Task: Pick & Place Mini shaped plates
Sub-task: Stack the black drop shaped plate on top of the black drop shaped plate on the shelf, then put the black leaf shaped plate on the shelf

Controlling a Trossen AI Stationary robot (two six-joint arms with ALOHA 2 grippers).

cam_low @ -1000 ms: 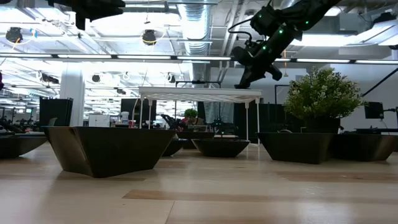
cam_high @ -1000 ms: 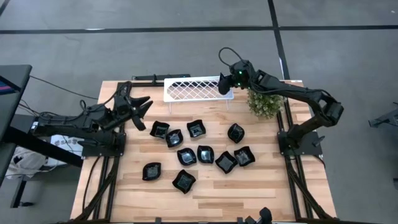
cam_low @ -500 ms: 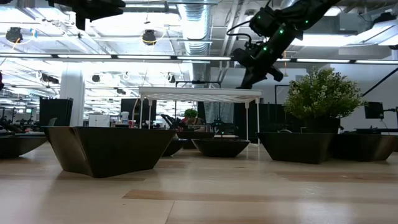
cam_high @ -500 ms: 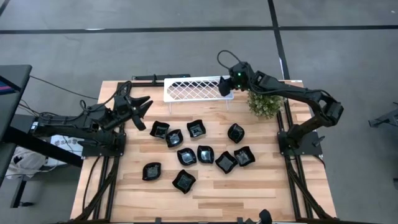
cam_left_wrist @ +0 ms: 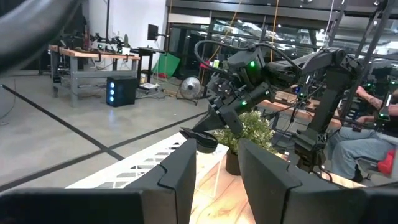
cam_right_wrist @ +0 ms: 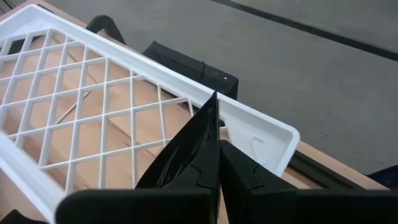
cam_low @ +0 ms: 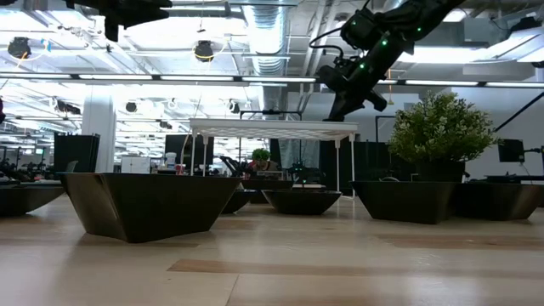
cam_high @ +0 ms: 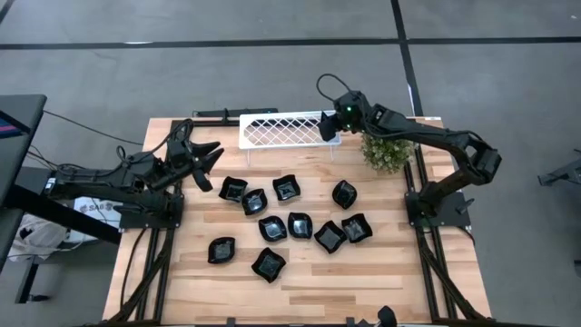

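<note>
We are looking at the right claw (cam_high: 328, 126) hovering at the right end of the white lattice tray (cam_high: 281, 131), its fingers clamped on one mini shaped plate (cam_right_wrist: 186, 149). In the right wrist view that glossy black plate is standing on edge between the two fingers, its thin rim pointing out over the tray's corner; from the left wrist view the same plate (cam_left_wrist: 200, 138) is showing as a dark dish held above the tray, just beside the green plant (cam_high: 388, 150). In the low view the claw (cam_low: 344, 95) is hanging just above the tray top (cam_low: 272, 127).

The other mini shaped plates are lying on the wooden bench (cam_high: 182, 272), all on the near side of the tray and well apart from it: three in a row closest to the tray (cam_high: 233, 189) (cam_high: 254, 201) (cam_high: 286, 189), one nearer the plant (cam_high: 344, 193), four clustered farther from the tray (cam_high: 272, 228) (cam_high: 300, 225) (cam_high: 329, 237) (cam_high: 356, 228), and two farthest from it (cam_high: 221, 250) (cam_high: 268, 264).

The left claw (cam_high: 208, 163) is waiting beyond the tray's left end, raised off the bench, with its fingers (cam_left_wrist: 267, 180) spread apart and holding nothing.
</note>
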